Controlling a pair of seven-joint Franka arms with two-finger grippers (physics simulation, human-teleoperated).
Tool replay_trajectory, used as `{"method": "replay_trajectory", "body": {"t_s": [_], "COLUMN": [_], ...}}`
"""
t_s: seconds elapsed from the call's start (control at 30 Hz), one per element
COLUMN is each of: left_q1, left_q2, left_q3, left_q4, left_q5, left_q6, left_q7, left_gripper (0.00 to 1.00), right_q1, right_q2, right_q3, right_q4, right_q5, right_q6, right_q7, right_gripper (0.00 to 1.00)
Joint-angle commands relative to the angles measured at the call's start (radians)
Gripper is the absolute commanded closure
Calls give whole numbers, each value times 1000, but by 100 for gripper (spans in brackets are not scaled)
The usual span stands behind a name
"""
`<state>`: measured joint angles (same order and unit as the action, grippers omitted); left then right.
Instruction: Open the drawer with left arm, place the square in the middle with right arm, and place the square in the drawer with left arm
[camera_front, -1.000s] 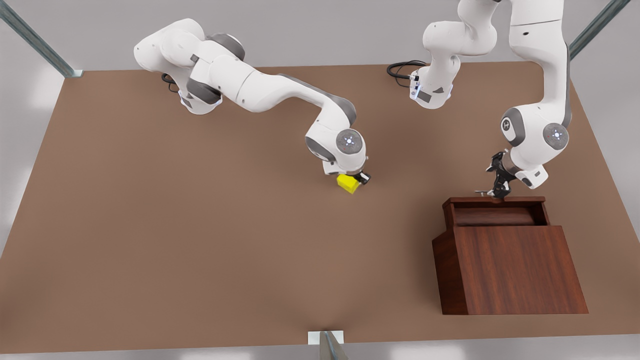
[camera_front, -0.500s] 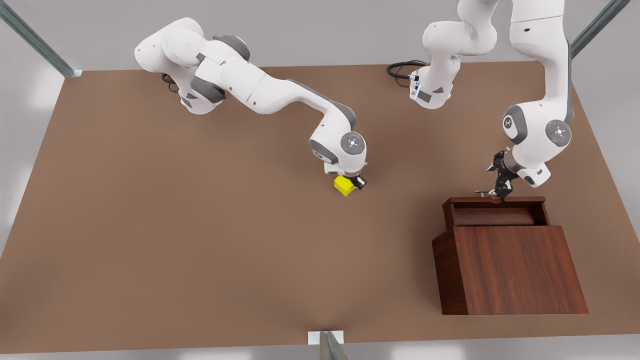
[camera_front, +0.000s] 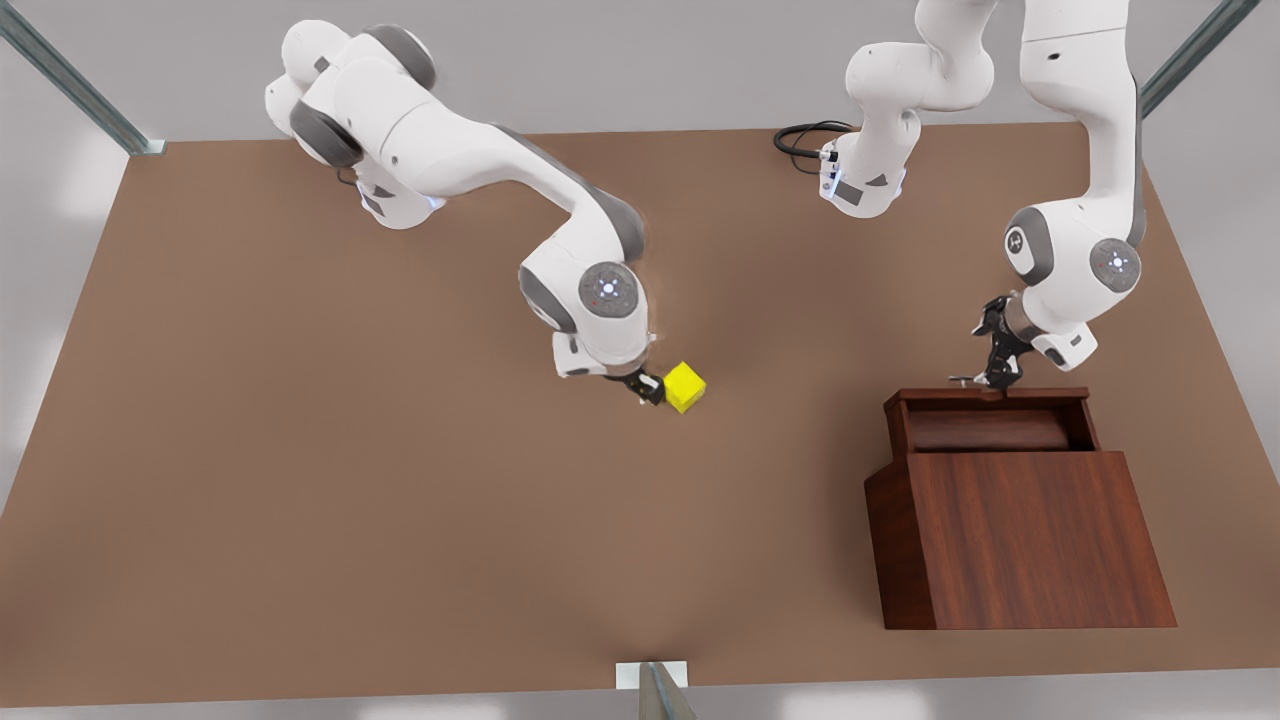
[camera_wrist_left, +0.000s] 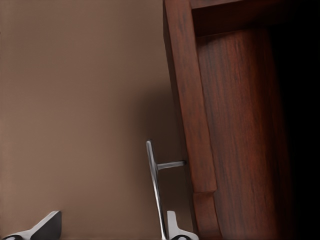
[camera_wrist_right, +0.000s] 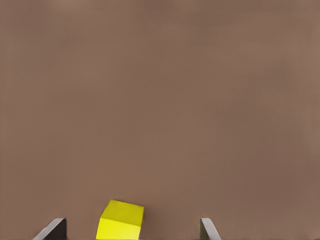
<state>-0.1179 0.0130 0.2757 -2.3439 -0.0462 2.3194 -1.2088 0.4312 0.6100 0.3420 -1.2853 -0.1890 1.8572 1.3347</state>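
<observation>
Room: plain grey walls, metal frame struts at the corners, a small bracket at the near table edge. The tabletop (camera_front: 300, 480) is matte brown, unmarked, taking up most of the front view.

Wooden cabinet (camera_front: 1020, 535) sits toward the front view's right, sloped top facing the camera. Its drawer (camera_front: 985, 425) is pulled out on the far side, showing a shallow open tray. First step looks done.

Left arm (camera_front: 1075, 150) reaches down from the far right corner. Left gripper (camera_front: 998, 372) hangs at the drawer's silver bar handle (camera_wrist_left: 154, 185); in its wrist view the fingers (camera_wrist_left: 175, 227) stand spread, one finger just beside the bar, the other well off. Not clamped on it, as far as I can see.

Right arm (camera_front: 470, 165) stretches in from the far left. Right gripper (camera_front: 645, 385) is low over the table, fingers parted wide in its wrist view, nothing pinched.

The square (camera_front: 684, 387) rests on the brown surface near the table's middle, just beside the right gripper. In the wrist view it sits between the parted fingers without touching either.

Judgement: second step is at its end, cube set down mid-table. Next calls for the right arm to lift clear, and the left gripper to leave the handle, cross to the cube, straddle it squarely and carry it into the tray.
</observation>
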Motion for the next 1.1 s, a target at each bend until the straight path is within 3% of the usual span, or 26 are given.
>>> {"method": "replay_trajectory", "body": {"t_s": [0.0, 0.17, 0.3, 0.37, 0.43, 0.47, 0.5, 0.53, 0.6, 0.63, 0.7, 0.73, 0.8, 0.93, 1.07], "left_q1": [-3, -3, -5, -8, -8, -8, -8, -8, -9, -14, -121, -134, -134, -151, -175], "left_q2": [-1, -19, -36, -47, -67, -62, -41, 36, 263, 340, 453, 484, 539, 558, 562], "left_q3": [0, -1, -4, -39, -122, -199, -268, -442, -710, -771, -797, -794, -785, -747, -745], "left_q4": [0, -2, 15, 118, 346, 496, 593, 713, 925, 951, 945, 933, 857, 680, 618], "left_q5": [0, -1, -8, -14, -14, -5, 2, 52, 72, 78, 282, 256, 264, 313, 342], "left_q6": [-2, -49, -100, -239, -558, -739, -797, -825, -755, -628, -488, -384, -223, -123, -41], "left_q7": [0, -15, -54, -130, -221, -213, -178, -21, 325, 327, 414, 742, 832, 1062, 1241], "left_gripper": [0, 0, 0, 0, 0, 0, 0, 0, 0, 0, 0, 0, 0, 0, 0], "right_q1": [-37, -420, -551, -568, -574, -572, -575, -571, -577, -575, -578, -577, -578, -583, -583], "right_q2": [-41, -196, -280, -337, -322, -320, -319, -309, -266, -274, -277, -283, -283, -295, -295], "right_q3": [0, -3, -9, -6, -8, -8, -11, -8, -3, -4, -3, -3, -3, -8, -8], "right_q4": [-34, -63, -54, -80, -54, -29, 1, 14, 47, 26, 24, 23, 21, 0, 0], "right_q5": [5, 46, 94, 100, 105, 108, 108, 117, 131, 146, 149, 151, 152, 197, 198], "right_q6": [-12, -153, -300, -334, -317, -320, -316, -313, -296, -247, -257, -265, -279, -280, -280], "right_q7": [-75, -750, -1167, -1190, -1241, -1226, -1125, -1043, -1049, -1069, -1112, -1114, -1126, -1138, -1138], "right_gripper": [0, 0, 0, 0, 0, 0, 0, 0, 0, 0, 0, 0, 0, 0, 0]}}
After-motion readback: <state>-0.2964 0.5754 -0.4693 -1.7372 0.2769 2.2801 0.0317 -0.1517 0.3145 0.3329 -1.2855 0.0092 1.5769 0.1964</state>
